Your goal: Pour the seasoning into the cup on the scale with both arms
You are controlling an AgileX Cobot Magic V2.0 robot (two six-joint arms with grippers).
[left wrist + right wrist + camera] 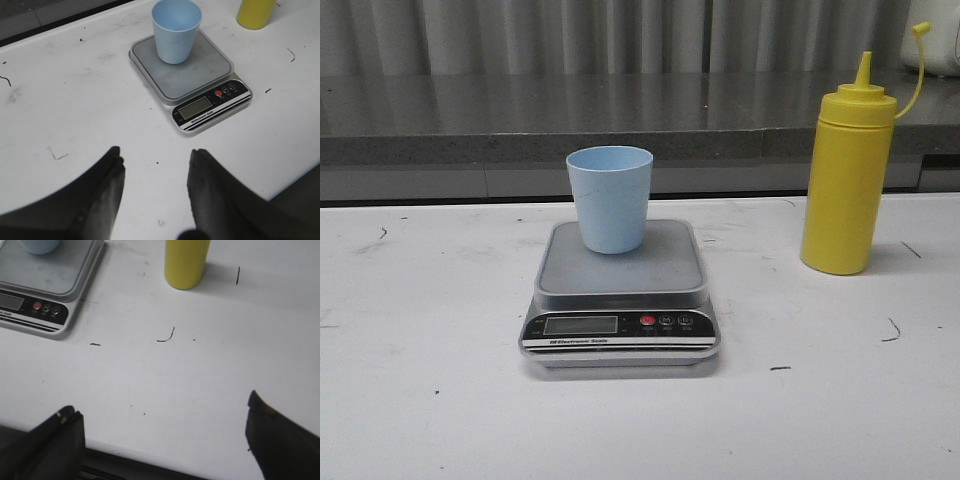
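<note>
— Started yet?
— Not really. Looks like the very start. Nearest the robot, left black gripper (pixel 155 192) hanging over the white table (pixel 420 400), fingers spread apart, holding nothing. Right black gripper (pixel 162 437) the same, fingers spread even wider, nothing between them.
— And next, going further out?
— Flat grey kitchen scale with a steel top and black front panel (pixel 620 295), near the middle of the table. Little screen too dim to read. Standing upright on the steel top, toward its back edge, small pale blue plastic cup (pixel 610 198).
— Anything in the cup?
— Looks empty from above in the left wrist view. No sauce seen inside.
— And the seasoning?
— Tall yellow plastic squeeze bottle with a pointed tip (pixel 847 180), upright on the table, off to the right and well apart from the scale. Cap off the tip, hanging on its strap. Can't see through the plastic, so no telling how full.
— So what's left?
— Nearly all of it, probably: grabbing the bottle, tipping, squeezing into the cup.
</note>
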